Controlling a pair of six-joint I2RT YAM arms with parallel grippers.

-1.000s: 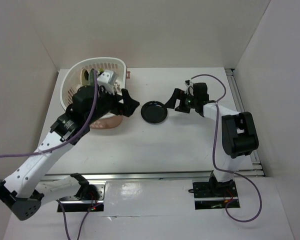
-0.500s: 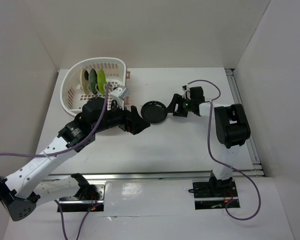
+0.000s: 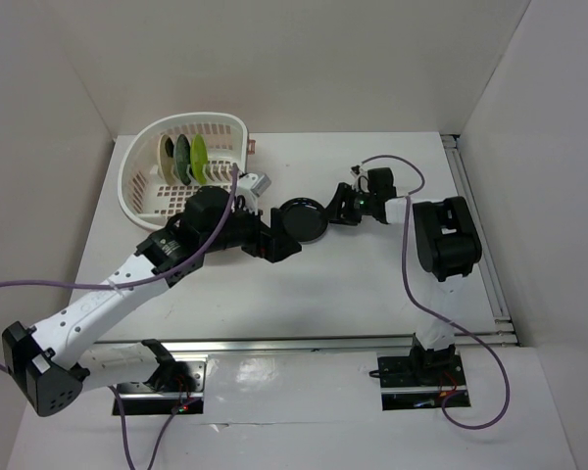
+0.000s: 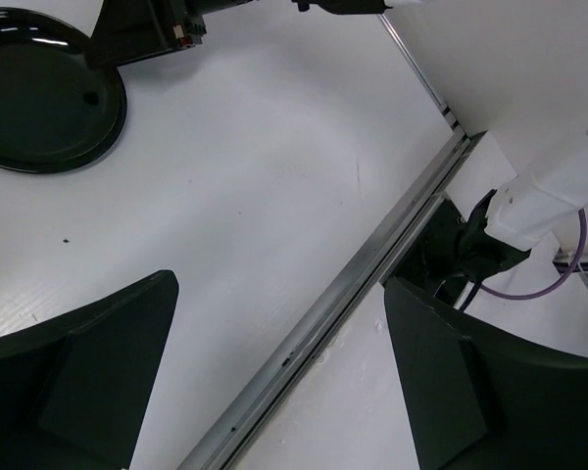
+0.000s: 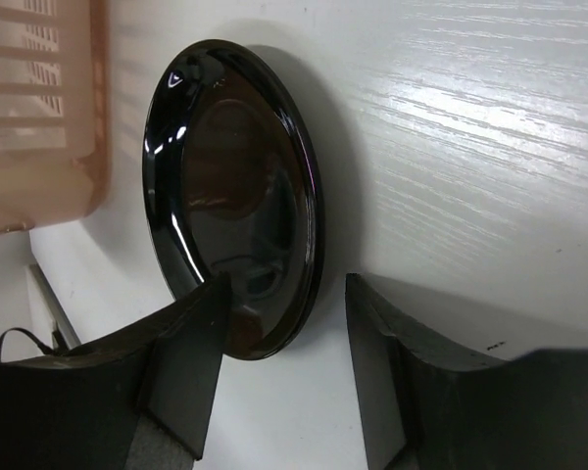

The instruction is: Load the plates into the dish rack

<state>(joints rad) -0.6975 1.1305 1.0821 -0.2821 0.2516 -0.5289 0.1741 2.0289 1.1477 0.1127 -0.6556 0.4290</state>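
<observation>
The left end effector (image 3: 279, 238) hangs over the worktop (image 3: 353, 279) with its jaws spread wide and empty, just beside the near-left edge of the black plate (image 3: 302, 219). That plate lies flat on the worktop. The right end effector (image 3: 331, 209) sits low at the plate's right rim, jaws half open and closing, the rim between its fingers (image 5: 181, 372); whether they touch it cannot be told. Farther back on the left, the rack (image 3: 137, 186) holds the cream plate (image 3: 165, 152), teal plate (image 3: 182, 155) and green plate (image 3: 198, 157) upright, side by side
</observation>
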